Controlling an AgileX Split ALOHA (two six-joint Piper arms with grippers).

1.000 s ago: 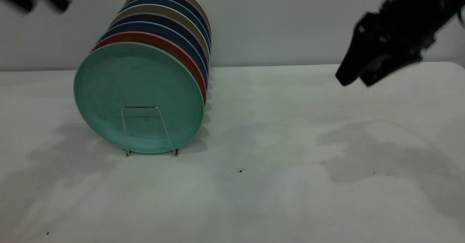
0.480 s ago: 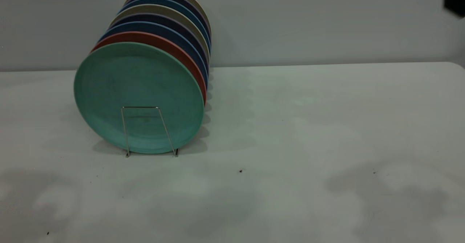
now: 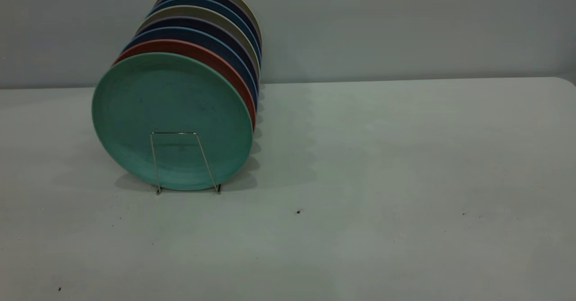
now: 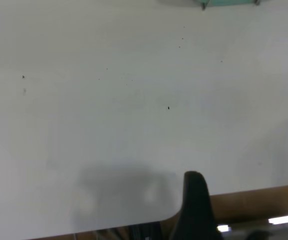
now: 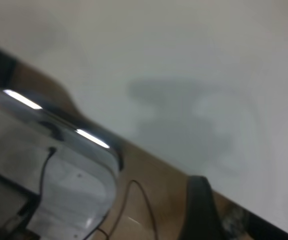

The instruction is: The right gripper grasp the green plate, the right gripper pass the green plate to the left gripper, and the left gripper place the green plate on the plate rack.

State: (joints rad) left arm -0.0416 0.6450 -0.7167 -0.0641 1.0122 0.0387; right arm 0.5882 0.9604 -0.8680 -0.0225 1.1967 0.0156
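Note:
The green plate [image 3: 171, 107] stands upright at the front of the row in the plate rack [image 3: 175, 133], whose front wire loop crosses its lower half. Neither gripper shows in the exterior view. In the left wrist view a black part of the left gripper [image 4: 196, 210] hangs over the table's near edge, far from the plate's lower rim [image 4: 228, 2]. The right wrist view shows a black part of the right gripper [image 5: 199, 212] over the table's edge, with no plate in sight. Nothing is held.
Behind the green plate stand a salmon plate [image 3: 211, 57], dark blue plates [image 3: 202, 35] and beige ones. The white table [image 3: 382, 179] stretches to the right. A brown floor [image 4: 253, 205] and a shiny metal frame [image 5: 64, 150] lie beyond its edge.
The right arm, low over the table's right side a second ago, has pulled up and out of the exterior view. The left gripper has also left the top left corner. The plates are unmoved.

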